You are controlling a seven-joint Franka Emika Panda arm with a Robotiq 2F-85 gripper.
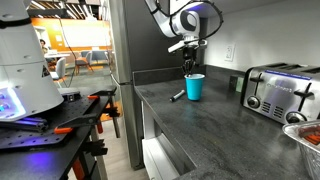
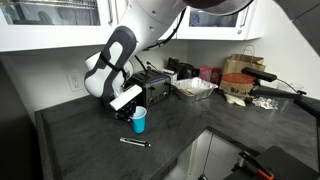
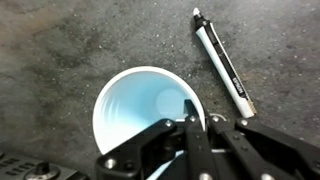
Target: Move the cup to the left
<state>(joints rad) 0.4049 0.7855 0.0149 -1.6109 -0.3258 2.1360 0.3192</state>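
Note:
The cyan-blue cup (image 1: pixel 194 88) stands upright on the dark countertop, shown in both exterior views (image 2: pixel 139 121). In the wrist view I look down into the cup (image 3: pixel 135 105), which is empty. My gripper (image 3: pixel 187 112) sits right above it, with one finger inside the rim and the other outside, pinched together on the cup's wall. It shows at the cup's rim in both exterior views (image 1: pixel 189 68) (image 2: pixel 131 105).
A marker pen (image 3: pixel 222 62) lies on the counter close beside the cup (image 1: pixel 177 96) (image 2: pixel 135 142). A chrome toaster (image 1: pixel 280 92) stands further along the counter (image 2: pixel 153 90). The counter's front edge (image 1: pixel 150 115) drops off near the cup. Bags and a bowl (image 2: pixel 195 88) sit further away.

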